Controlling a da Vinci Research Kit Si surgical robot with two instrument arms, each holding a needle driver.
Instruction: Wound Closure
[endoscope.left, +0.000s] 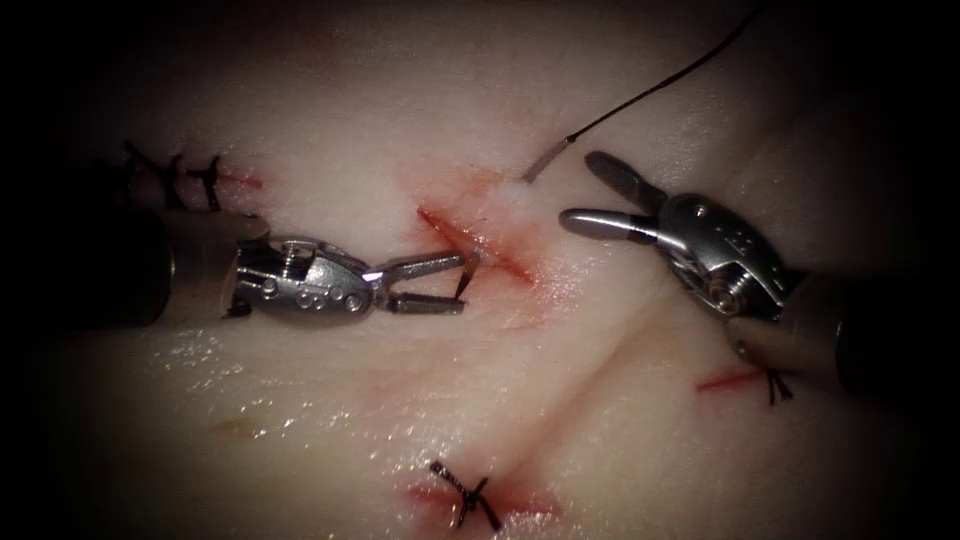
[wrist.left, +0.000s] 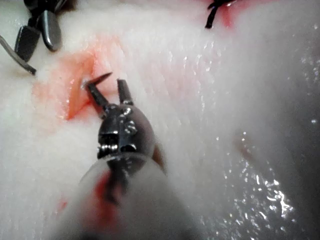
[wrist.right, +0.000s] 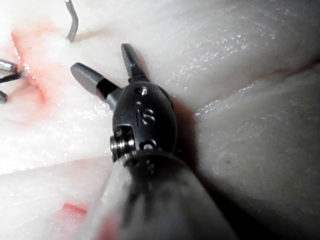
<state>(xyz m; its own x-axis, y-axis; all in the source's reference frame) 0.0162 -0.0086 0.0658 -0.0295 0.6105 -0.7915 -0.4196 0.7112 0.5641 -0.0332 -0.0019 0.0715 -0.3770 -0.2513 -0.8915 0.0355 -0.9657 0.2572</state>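
Nearest the lens in the endoscope view, a knotted stitch across a small red cut, well short of both tools. Farther in, the left gripper, spread wide at the left lip of the open cut, clamped on nothing. Between its tips, a short dark sliver: the needle's point, out of the tissue. Beyond those tips, on the right of the cut, the needle showing its blunt tail above the surface, mid-curve buried. Thread trailing from the tail, away past the right gripper. That gripper parted too, empty, just beside the tail and apart from it. More finished stitches behind each shaft, with red fluid along the cut.

From the left wrist, the left gripper open, the needle's point lying across one fingertip, not pinched. Ahead of it, the right gripper.

From the right wrist, the right gripper gaping over bare tissue, holding nothing. Just ahead, the needle's tail curving down into the surface. Further on, the left gripper at the reddened cut.

Judged: a bite placed across the cut, needle through and free of both tools, the point not yet taken up. Next move calls for a firm close just behind the point, clear of the very tip, then a pull along the needle's own curve and not straight, with the thread left slack enough to follow.
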